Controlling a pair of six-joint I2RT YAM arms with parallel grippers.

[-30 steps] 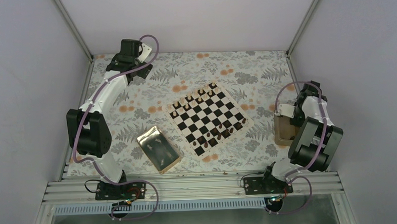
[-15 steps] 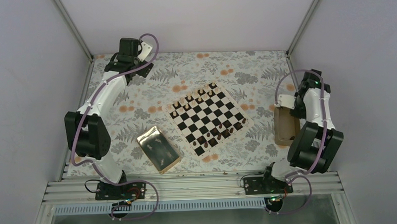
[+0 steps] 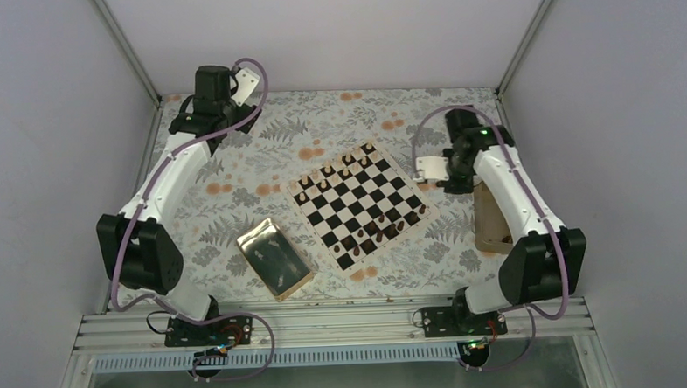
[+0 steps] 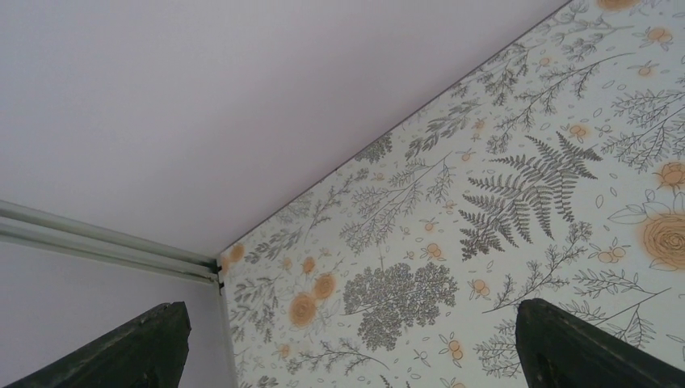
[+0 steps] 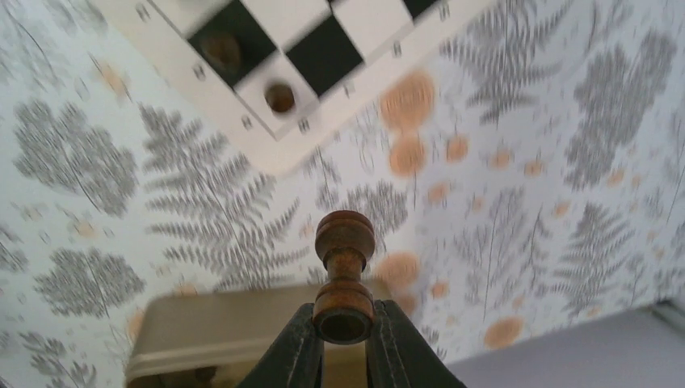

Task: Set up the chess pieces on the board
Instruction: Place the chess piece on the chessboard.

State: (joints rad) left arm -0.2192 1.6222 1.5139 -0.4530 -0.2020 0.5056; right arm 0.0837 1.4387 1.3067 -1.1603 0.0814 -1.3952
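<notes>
The board [image 3: 361, 205] lies at the table's middle, with light tan pieces [image 3: 330, 172] along its far side and dark brown pieces [image 3: 378, 227] along its near side. My right gripper [image 5: 344, 322] is shut on a dark brown chess piece [image 5: 344, 273], held in the air just off the board's right corner [image 5: 275, 149]; the gripper shows in the top view [image 3: 453, 179] right of the board. My left gripper [image 3: 204, 121] is open and empty at the far left corner, its fingertips [image 4: 145, 343] wide apart over bare cloth.
A shiny gold tray [image 3: 274, 257] lies left of the board's near corner. A small tan open box [image 3: 492, 220] sits at the right, also in the right wrist view [image 5: 226, 327]. Walls and frame posts [image 3: 128, 46] close in the table.
My right arm has lifted from the tan box and swung left toward the board's right corner, carrying the dark piece. My left arm has stretched a little further toward the far left corner.
</notes>
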